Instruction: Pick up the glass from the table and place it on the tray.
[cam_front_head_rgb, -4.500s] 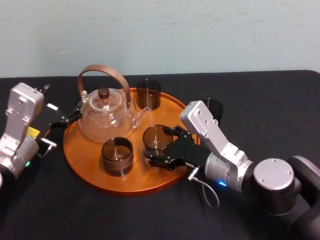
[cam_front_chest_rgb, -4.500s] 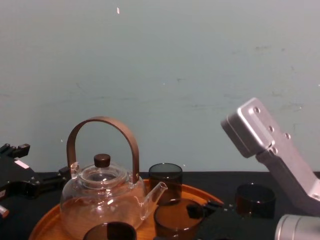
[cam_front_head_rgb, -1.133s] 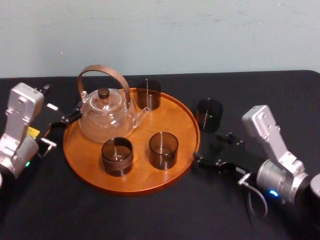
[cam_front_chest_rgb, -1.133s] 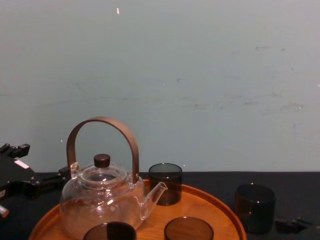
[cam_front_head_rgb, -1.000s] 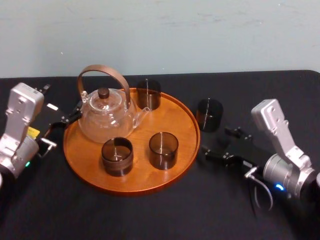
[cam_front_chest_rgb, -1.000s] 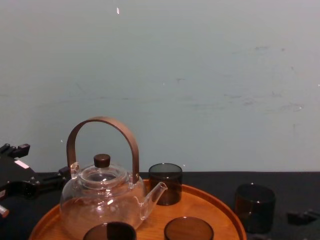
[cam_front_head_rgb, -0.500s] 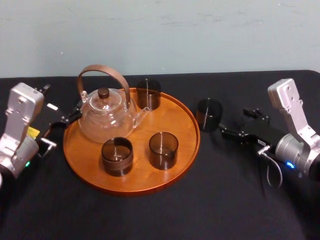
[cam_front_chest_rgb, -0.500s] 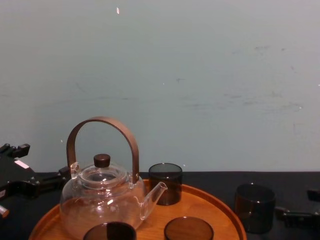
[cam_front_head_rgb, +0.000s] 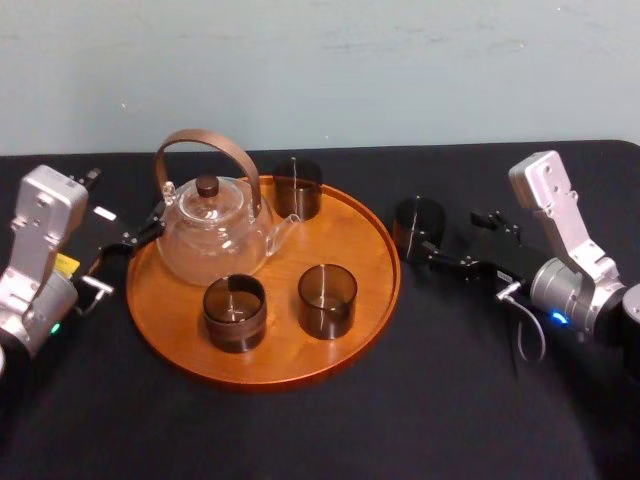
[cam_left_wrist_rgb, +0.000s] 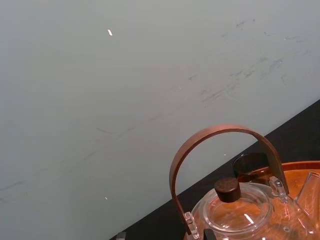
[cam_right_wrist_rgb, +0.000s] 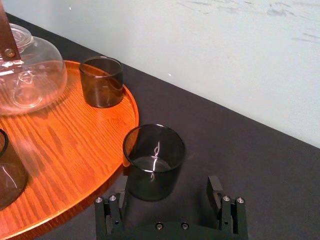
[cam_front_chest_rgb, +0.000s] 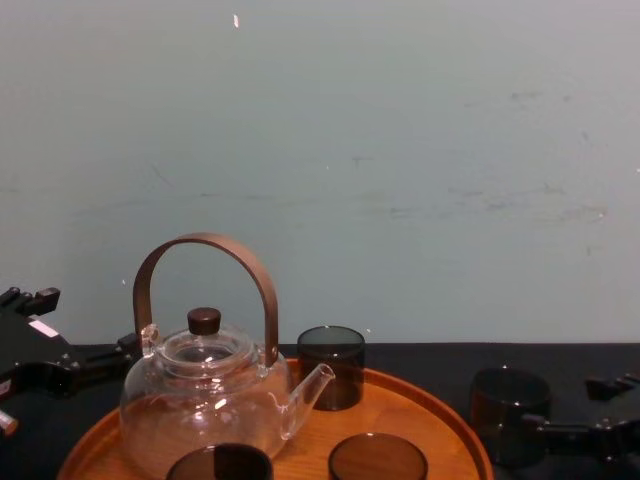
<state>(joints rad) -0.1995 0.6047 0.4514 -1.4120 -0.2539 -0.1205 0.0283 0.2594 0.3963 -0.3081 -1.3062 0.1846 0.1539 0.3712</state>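
Observation:
A dark smoked glass (cam_front_head_rgb: 418, 228) stands upright on the black table (cam_front_head_rgb: 480, 400), just right of the round wooden tray (cam_front_head_rgb: 375, 250). My right gripper (cam_front_head_rgb: 447, 247) is low on the table beside it, open. In the right wrist view the glass (cam_right_wrist_rgb: 154, 162) sits at the mouth of the open right gripper (cam_right_wrist_rgb: 167, 197), one finger on each side and neither touching. From the chest the glass (cam_front_chest_rgb: 508, 412) shows with a finger (cam_front_chest_rgb: 565, 432) reaching along its right side. My left gripper (cam_front_head_rgb: 135, 232) rests open at the tray's left edge.
On the tray stand a glass teapot (cam_front_head_rgb: 212, 232) with a brown arched handle and three dark glasses: back (cam_front_head_rgb: 298, 187), front left (cam_front_head_rgb: 234, 312), front right (cam_front_head_rgb: 327, 300). The tray's rim (cam_right_wrist_rgb: 131, 115) lies close beside the table glass. A pale wall runs behind the table.
The right gripper left a glass on the tray, withdrew to the table, then swung back and leftward until its open fingers flank the table glass. The left arm has not moved.

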